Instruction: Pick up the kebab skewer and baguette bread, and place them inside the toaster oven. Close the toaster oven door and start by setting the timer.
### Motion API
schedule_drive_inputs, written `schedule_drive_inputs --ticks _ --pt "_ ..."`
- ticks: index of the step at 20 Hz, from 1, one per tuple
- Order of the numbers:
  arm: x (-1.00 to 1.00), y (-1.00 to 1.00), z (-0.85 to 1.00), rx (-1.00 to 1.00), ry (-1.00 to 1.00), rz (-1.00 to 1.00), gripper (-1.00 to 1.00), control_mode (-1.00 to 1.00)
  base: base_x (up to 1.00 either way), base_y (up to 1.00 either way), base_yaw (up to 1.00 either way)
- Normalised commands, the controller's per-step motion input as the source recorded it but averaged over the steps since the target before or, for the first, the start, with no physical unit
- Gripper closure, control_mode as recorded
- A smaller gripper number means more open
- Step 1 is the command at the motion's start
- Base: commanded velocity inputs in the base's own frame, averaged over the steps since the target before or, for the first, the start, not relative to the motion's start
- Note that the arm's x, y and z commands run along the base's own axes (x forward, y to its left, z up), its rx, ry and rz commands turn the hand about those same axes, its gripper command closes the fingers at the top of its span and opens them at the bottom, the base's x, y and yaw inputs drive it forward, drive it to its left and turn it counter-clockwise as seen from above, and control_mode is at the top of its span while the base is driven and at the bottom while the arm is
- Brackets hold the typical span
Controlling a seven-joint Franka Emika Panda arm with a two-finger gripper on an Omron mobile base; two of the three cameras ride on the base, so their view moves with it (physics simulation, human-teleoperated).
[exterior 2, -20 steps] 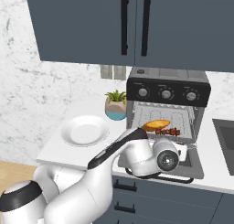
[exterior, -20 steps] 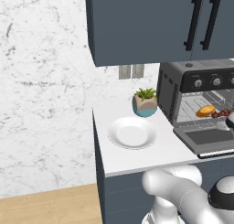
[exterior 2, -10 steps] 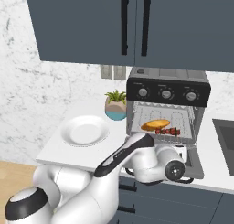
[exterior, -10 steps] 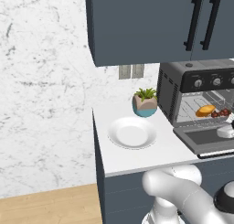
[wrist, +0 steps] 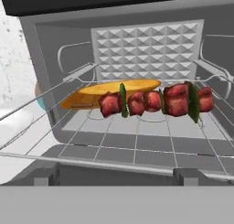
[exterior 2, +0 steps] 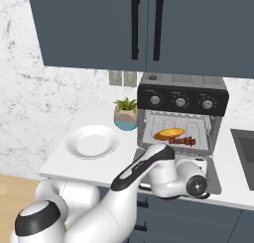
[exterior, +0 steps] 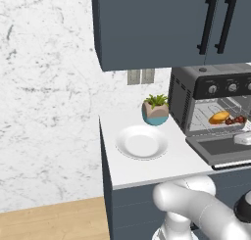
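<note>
the short stick of dark reddish-brown meat chunks, the kebab skewer (wrist: 155, 101), lies on the wire rack inside the boxy dark grey-black toaster oven (exterior 2: 182, 93), just in front of and touching the small golden-orange baguette bread (wrist: 98, 92). the dark-framed drop-down oven door (exterior: 220, 149) hangs fully open, flat over the white surface (exterior: 147, 168). the tool sits low over the open door, its jaws spread wide and holding nothing. the risk now lies in closing: the skewer sits near the rack's front edge, so a door swung up fast could jolt it loose. the arm's wrist (exterior 2: 191, 180) crowds the door, and a careless lift could push the oven back or miss the thin bar handle.
</note>
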Motion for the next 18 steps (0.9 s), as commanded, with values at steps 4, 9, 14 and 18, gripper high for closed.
schedule_drive_inputs --ticks 4,9,14,18 --pt "0.19 0.0 0.0 0.1 0.0 -0.08 -1.0 -1.0 0.0 0.0 0.0" --pt "0.37 0.0 0.0 0.03 0.0 -0.06 -1.0 -1.0 0.0 0.0 0.0" --pt "0.32 0.0 0.0 0.0 0.0 -0.01 -1.0 -1.0 0.0 0.0 0.0" --pt "0.36 0.0 0.0 0.0 0.0 -0.01 -1.0 -1.0 0.0 0.0 0.0"
